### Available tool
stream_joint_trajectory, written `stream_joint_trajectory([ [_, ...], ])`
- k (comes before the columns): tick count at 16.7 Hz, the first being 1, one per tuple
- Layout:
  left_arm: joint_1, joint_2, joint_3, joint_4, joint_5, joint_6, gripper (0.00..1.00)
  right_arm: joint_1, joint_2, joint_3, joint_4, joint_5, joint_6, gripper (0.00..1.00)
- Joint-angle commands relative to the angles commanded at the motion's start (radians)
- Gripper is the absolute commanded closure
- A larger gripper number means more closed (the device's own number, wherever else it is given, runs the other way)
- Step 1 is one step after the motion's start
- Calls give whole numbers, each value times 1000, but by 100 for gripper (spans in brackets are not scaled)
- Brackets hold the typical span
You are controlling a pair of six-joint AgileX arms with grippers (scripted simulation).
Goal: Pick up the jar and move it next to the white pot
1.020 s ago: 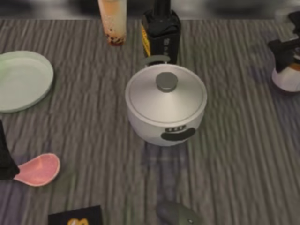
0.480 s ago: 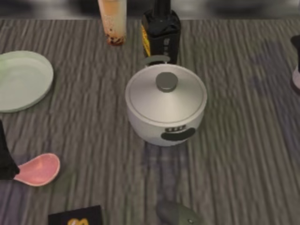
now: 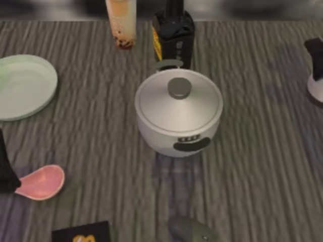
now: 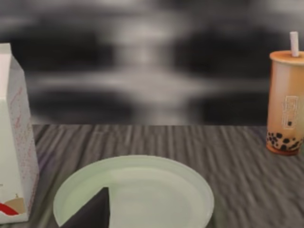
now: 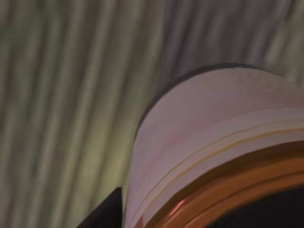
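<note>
Right tool sits at the top view's right edge, mostly cut off; only a dark part shows, above a pale rounded base that is the jar. The right wrist view is filled by the jar's white label and an orange-brown band, pressed close to the camera, with a dark finger tip beside it. No print on the label can be read. Cannot tell whether the fingers are apart or clamped on the jar.

The white pot stands mid-surface, well apart from the right tool, lid on, grey knob on top. A black mark with small pale dots is on its side; unreadable.

Beyond the pot from the camera: the dark bottle with a yellow label edge, and the tumbler, both cut by the frame top. In the left wrist view the tumbler shows a faint pale emblem, dark pearls at the bottom and a straw.

Left tool: one dark finger over the green plate; its fingers' spacing cannot be told. A white carton stands beside the plate, with red speckled print, illegible.

Surface: grey, streaked.
</note>
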Motion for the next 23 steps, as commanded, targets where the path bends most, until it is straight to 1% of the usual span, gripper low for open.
stream_joint_trajectory([
  [2, 0, 0, 0, 0, 0, 0, 0, 44, 12, -13, 24, 9, 92, 100],
  [7, 0, 0, 0, 0, 0, 0, 0, 180, 42, -52, 102, 39, 395, 100],
  [10, 0, 0, 0, 0, 0, 0, 0, 240, 56, -75, 134, 52, 509, 100],
  [12, 0, 0, 0, 0, 0, 0, 0, 255, 59, -82, 142, 55, 533, 100],
  [16, 0, 0, 0, 0, 0, 0, 0, 250, 55, -82, 144, 53, 533, 100],
  [23, 0, 0, 0, 0, 0, 0, 0, 254, 101, -210, 315, 56, 533, 100],
])
